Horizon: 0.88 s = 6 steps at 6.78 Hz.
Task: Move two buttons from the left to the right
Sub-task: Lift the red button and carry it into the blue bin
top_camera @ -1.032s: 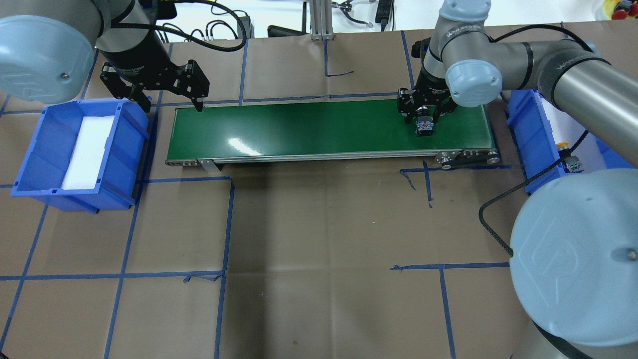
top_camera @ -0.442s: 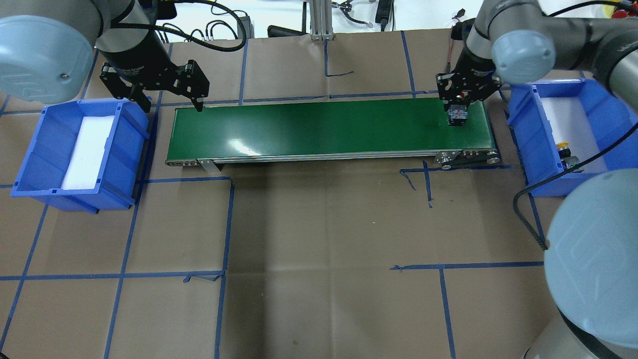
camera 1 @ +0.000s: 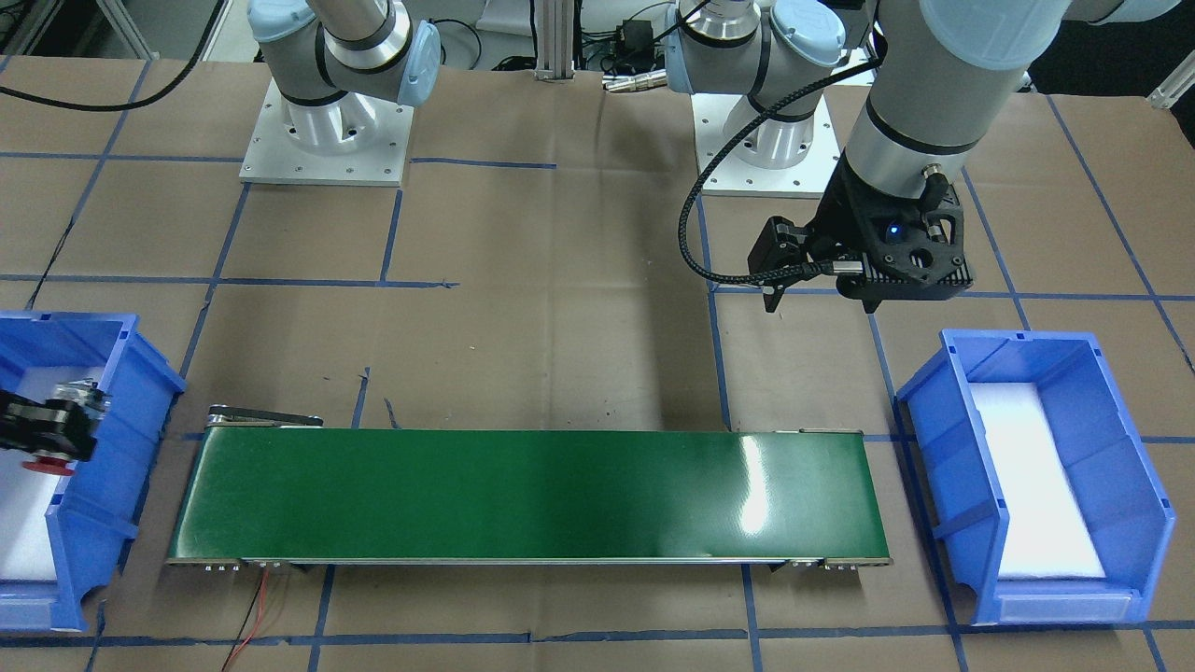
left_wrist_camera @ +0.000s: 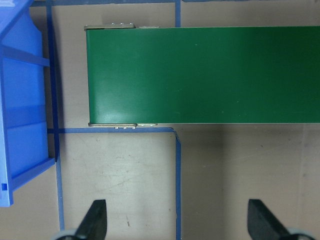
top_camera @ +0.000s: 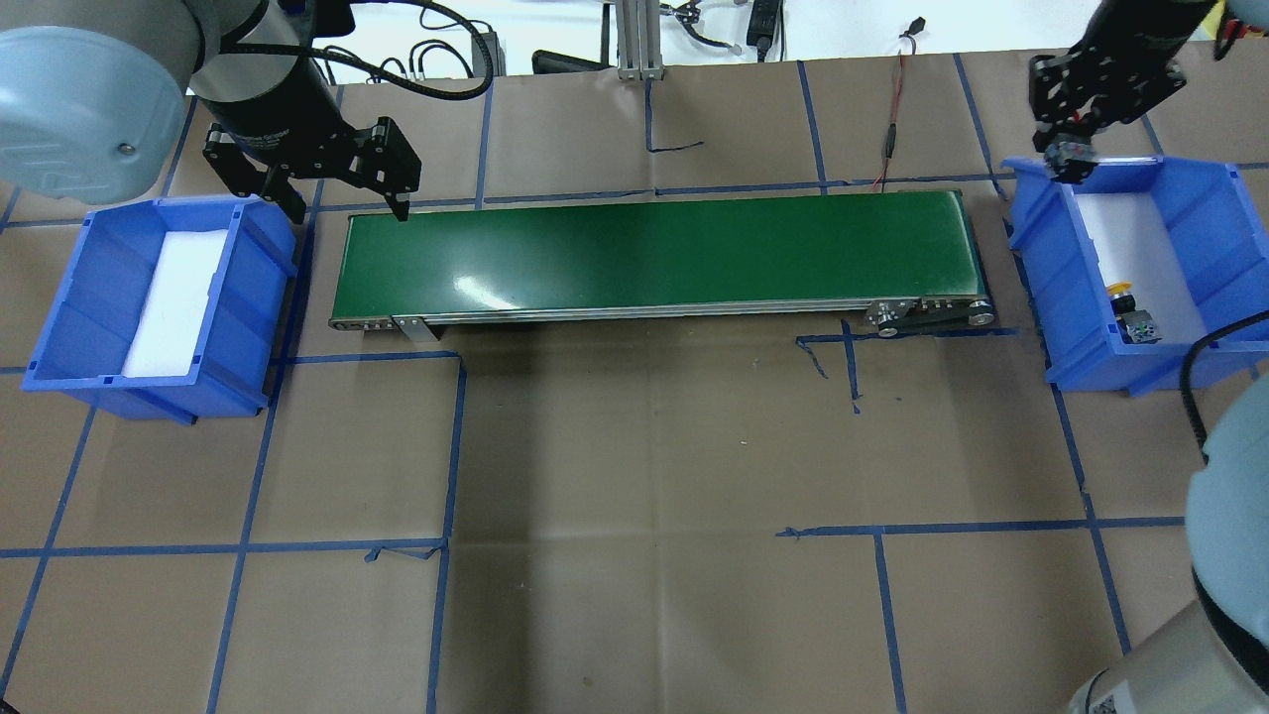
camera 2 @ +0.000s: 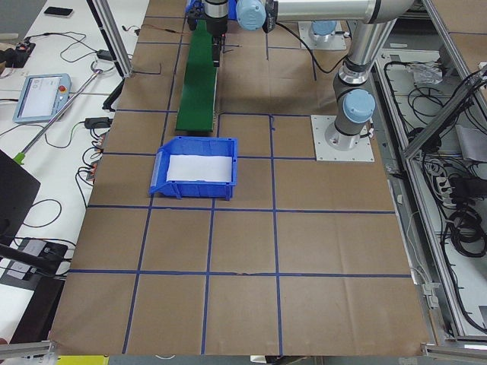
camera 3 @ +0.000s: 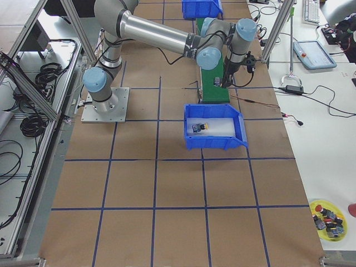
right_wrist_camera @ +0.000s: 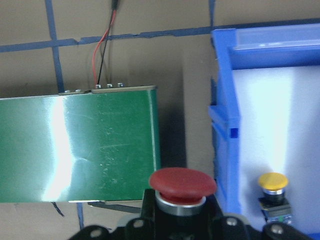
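- My right end effector (top_camera: 1076, 149) is clamped on the black square body of the red mushroom-capped push-button (right_wrist_camera: 182, 184). The cap faces sideways, and I hold the button in the air at the far, belt-side corner of the right-hand blue plastic bin (top_camera: 1056, 288).
- The views disagree on whether the button is fully inside the rim. I would therefore carry it further in over the white foam liner (top_camera: 1140, 238) before going down.
- The yellow-capped push-button (right_wrist_camera: 272, 181) already lies on its side on the liner at the near end of that bin. I should choose a bare patch of foam well apart from it, so my fingers do not knock it.
- I judge it best to lower until the body is just above the foam, keep it level, then part the fingers and rise straight up. Dropping it from here risks a bounce.
- My left end effector (top_camera: 349, 208) hangs with its fingers spread wide and nothing in them. It is by the left end of the green conveyor belt (top_camera: 644, 253), beside the left blue bin (top_camera: 69, 288), which holds only its foam.
- Against a second ago, my right end effector and the red button have left the belt's right portion. They passed its end and crossed the brown paper-covered table (top_camera: 634, 476) to the bin's corner.
- The right arm now leaves the right bin uncovered in the overhead view.
- The yellow button has not moved, and the left end effector has barely shifted.
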Each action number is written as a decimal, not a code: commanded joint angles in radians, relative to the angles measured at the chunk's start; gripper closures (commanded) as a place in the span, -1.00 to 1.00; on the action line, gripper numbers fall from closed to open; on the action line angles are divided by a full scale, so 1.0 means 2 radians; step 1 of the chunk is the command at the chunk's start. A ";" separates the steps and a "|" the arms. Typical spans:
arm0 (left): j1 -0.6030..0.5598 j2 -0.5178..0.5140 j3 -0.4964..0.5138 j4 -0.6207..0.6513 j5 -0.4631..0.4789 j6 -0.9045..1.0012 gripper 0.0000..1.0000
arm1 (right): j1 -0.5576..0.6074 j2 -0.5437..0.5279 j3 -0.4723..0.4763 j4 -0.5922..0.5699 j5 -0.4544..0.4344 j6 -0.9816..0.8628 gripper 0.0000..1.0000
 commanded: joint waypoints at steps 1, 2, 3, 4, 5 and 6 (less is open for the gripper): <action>0.000 0.001 -0.002 -0.003 -0.012 -0.001 -1.00 | -0.075 0.022 -0.013 -0.006 0.002 -0.103 0.93; 0.000 0.001 -0.002 -0.003 -0.011 -0.001 -1.00 | -0.084 0.051 -0.013 -0.049 0.001 -0.132 0.93; 0.000 0.001 -0.003 -0.004 -0.010 -0.001 -1.00 | -0.087 0.065 -0.009 -0.069 0.000 -0.154 0.93; 0.000 0.001 -0.003 -0.004 -0.010 -0.001 -1.00 | -0.087 0.066 0.019 -0.087 0.001 -0.154 0.93; 0.000 0.001 -0.003 -0.004 -0.010 -0.001 -1.00 | -0.087 0.067 0.054 -0.143 0.002 -0.154 0.93; 0.000 0.001 -0.003 -0.006 -0.011 -0.001 -1.00 | -0.086 0.071 0.076 -0.172 0.002 -0.154 0.93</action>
